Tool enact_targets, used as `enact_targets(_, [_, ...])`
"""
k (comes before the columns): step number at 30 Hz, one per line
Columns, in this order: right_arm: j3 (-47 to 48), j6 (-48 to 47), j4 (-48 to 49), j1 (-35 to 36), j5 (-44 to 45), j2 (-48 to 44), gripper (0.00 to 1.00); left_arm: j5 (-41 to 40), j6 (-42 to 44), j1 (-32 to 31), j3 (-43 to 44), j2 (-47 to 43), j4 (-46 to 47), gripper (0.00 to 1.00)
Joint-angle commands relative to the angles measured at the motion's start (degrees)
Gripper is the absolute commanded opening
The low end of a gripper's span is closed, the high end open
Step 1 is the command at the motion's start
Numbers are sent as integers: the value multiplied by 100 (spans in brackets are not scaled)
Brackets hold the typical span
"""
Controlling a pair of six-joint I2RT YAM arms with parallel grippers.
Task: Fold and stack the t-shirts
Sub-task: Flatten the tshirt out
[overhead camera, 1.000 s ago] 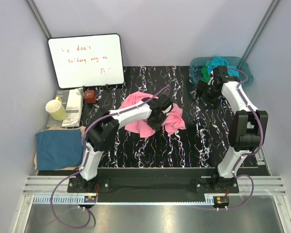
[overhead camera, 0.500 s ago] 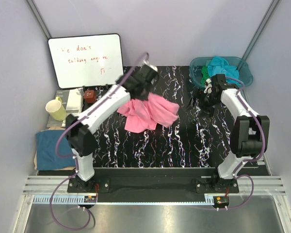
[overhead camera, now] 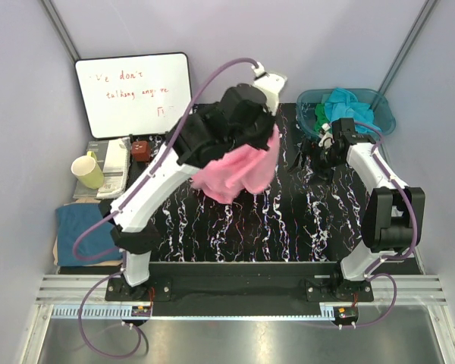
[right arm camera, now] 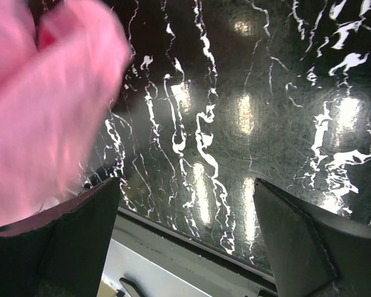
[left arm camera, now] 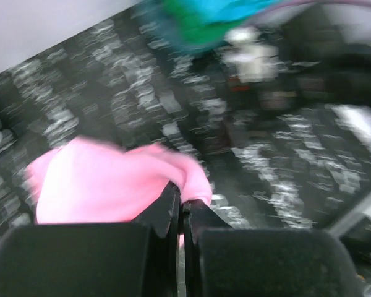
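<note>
Raised since last frame: bright pink cloth t-shirt (overhead camera: 235,171), pinched in closed left fingers (left arm camera: 166,213). Empty right fingers (right arm camera: 80,238) stand wide apart. Rectangular whiteboard (overhead camera: 133,95), red writing: "We don't".

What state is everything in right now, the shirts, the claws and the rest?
pink t-shirt: hanging in the air, bunched, unfolded.
left gripper: shut on pink t-shirt.
right gripper: open, empty.
turquoise t-shirt: crumpled in basin.
dark blue t-shirt: lying flat, left side.
mug: upright.
</note>
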Motion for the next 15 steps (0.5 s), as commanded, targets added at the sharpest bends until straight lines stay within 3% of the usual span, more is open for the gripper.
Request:
enact_targets(1, [73, -17, 122, 30, 308, -206, 96, 70, -164, -480, 437, -439, 562, 0])
enact_targets(4, [20, -8, 122, 30, 466, -302, 96, -911, -78, -455, -309, -1203, 931, 0])
enact_targets(7, [-85, -8, 130, 30, 590, -381, 96, -1460, -103, 54, -732, -1766, 827, 0])
enact_targets(10, [-190, 27, 148, 30, 643, -443, 97, -1453, -314, 1151, -890, -2153, 414, 0])
enact_targets(13, [-322, 80, 209, 30, 608, -487, 97, -1690, -375, 2126, -1706, -2584, 186, 0])
enact_targets(15, [-375, 97, 227, 39, 625, -487, 97, -1568, -794, 2445, -2654, -2856, 10, 0])
